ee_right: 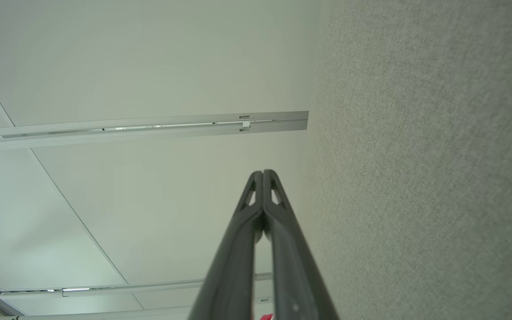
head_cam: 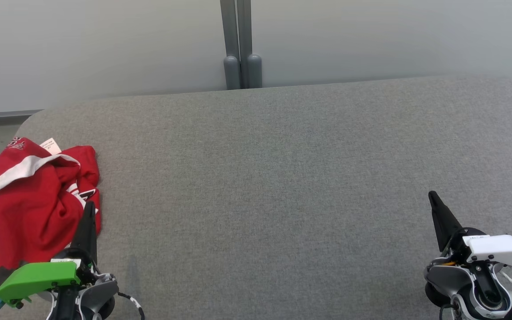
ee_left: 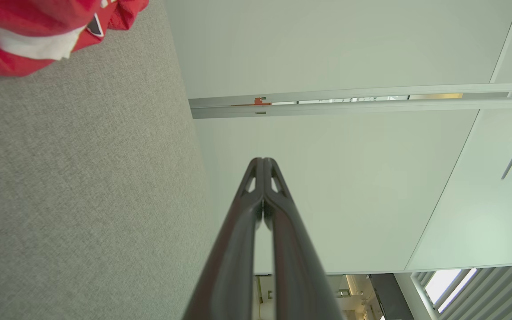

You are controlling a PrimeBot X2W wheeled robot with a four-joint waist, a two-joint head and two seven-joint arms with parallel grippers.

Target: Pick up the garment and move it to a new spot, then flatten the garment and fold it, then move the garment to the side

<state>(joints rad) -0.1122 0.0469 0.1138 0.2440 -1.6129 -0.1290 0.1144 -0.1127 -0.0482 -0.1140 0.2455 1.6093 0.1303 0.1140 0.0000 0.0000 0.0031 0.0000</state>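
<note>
Pressed together tip to tip, the 2 dark fingers of the left pincer [head_cam: 89, 208], nothing between them. Likewise the right pincer [head_cam: 432, 195]: fingers closed flat against each other, empty. Both over a grey fabric surface [head_cam: 265, 186], fingers pointing towards its far edge.

Bunched in a red heap, the garment [head_cam: 29, 200], lying on the surface just left of the left pincer and reaching a little beyond its tip. Across the heap's far part a white band [head_cam: 20, 171]; at its far edge a small white label [head_cam: 50, 145]. Right edge of the heap crossed by the left pincer's fingers in the head view; touching or not, impossible to tell there. In the left wrist view, garment [ee_left: 25, 40] off to the upper left, clear of the fingertips. Well apart from the right pincer, bare surface between.

Behind the left pincer's fingers a green cover [head_cam: 38, 275]; behind the right pincer's, a white cover [head_cam: 500, 249]. Beyond both pincers, past the surface's far edge, pale wall panels [head_cam: 105, 44] and a grey post [head_cam: 240, 44].
</note>
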